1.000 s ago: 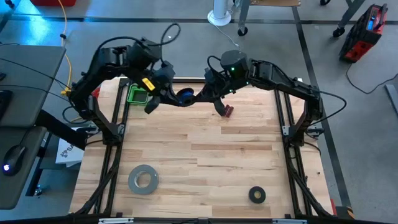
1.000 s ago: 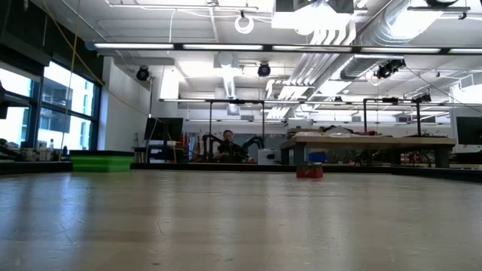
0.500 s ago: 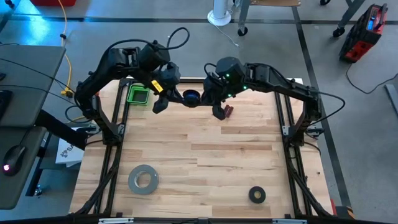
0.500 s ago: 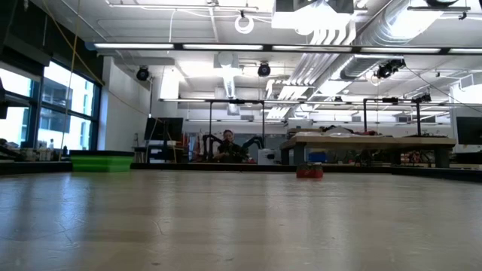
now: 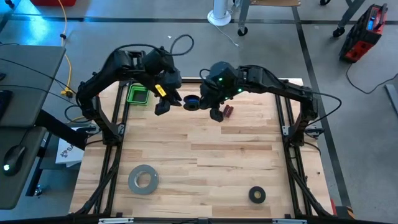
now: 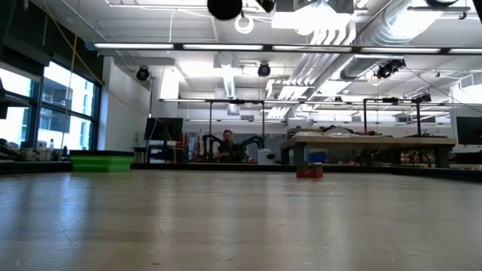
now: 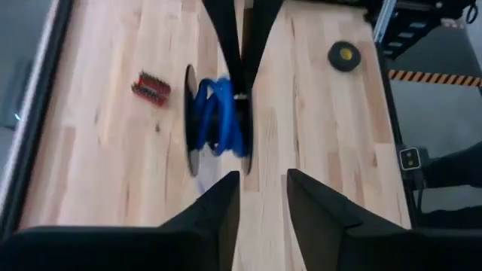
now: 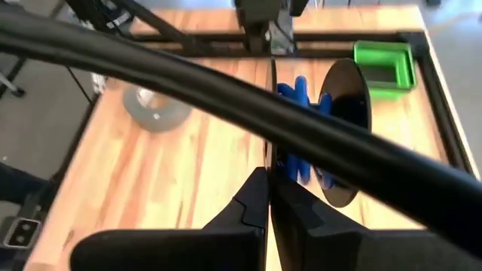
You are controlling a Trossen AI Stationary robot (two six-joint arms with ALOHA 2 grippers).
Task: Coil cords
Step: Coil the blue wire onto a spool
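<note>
The blue cable (image 7: 217, 114) is wound on a black spool (image 5: 191, 101) with two round flanges, held high above the table's far middle. The spool's lower edge (image 6: 224, 7) shows at the top of the low view. My right gripper (image 8: 268, 177) is shut on one flange. It also shows in the high view (image 5: 204, 104). My left gripper (image 7: 260, 188) is open on the spool's other side (image 5: 174, 102), pointing at it. Its fingers stand on either side of that flange's rim, and I cannot tell whether they touch it. The cable's plug ends do not show. My right gripper pinches the rim of one black flange (image 8: 269, 154) between its two fingers, the disc edge-on in the gap. The fingers (image 7: 226, 45) come from the table's right side, slanting down. The spool is lifted clear of the table, its axis about level, the blue coil beside the held flange.
A green bin (image 5: 138, 94) stands at the far left. A small red holder (image 5: 227, 111) lies on the table just right of the spool. A grey tape roll (image 5: 143, 179) and a black tape ring (image 5: 257, 195) lie near the front edge. A black arm cable (image 8: 226, 90) crosses the right wrist view.
Both grippers and the spool between them have shifted a little toward the table's right. The spool has come down, so its lower edge now shows at the top of the low view. The right wrist has swung toward the left.
</note>
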